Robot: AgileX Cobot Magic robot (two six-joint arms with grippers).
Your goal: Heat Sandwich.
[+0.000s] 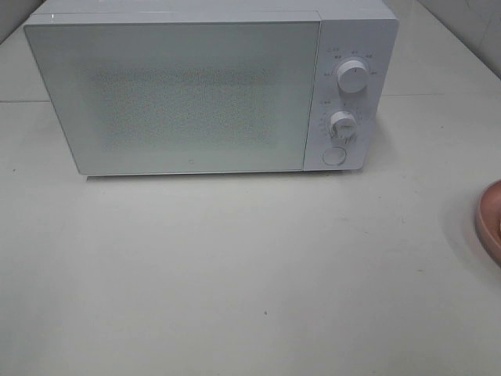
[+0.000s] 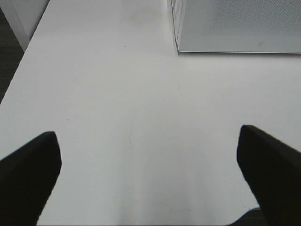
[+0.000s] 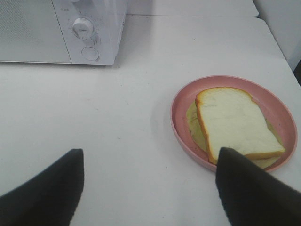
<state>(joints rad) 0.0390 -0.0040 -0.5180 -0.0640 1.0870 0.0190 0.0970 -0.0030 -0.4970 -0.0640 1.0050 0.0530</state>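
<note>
The sandwich [image 3: 235, 122], pale bread with an orange-yellow crust over a green layer, lies on a round pink plate [image 3: 181, 101] on the white table. In the exterior high view only the plate's rim [image 1: 489, 223] shows at the right edge, and the sandwich is out of that view. My right gripper [image 3: 148, 183] hangs open above the table, one dark finger [image 3: 249, 188] overlapping the plate's near edge. My left gripper [image 2: 148, 176] is open over bare table, nothing between its fingers. Neither gripper shows in the exterior high view.
A white microwave [image 1: 180, 94] stands at the back of the table with its door shut. Two knobs [image 1: 352, 77] and a round button [image 1: 334, 156] sit on its right panel. The table's left edge [image 2: 19, 61] shows in the left wrist view.
</note>
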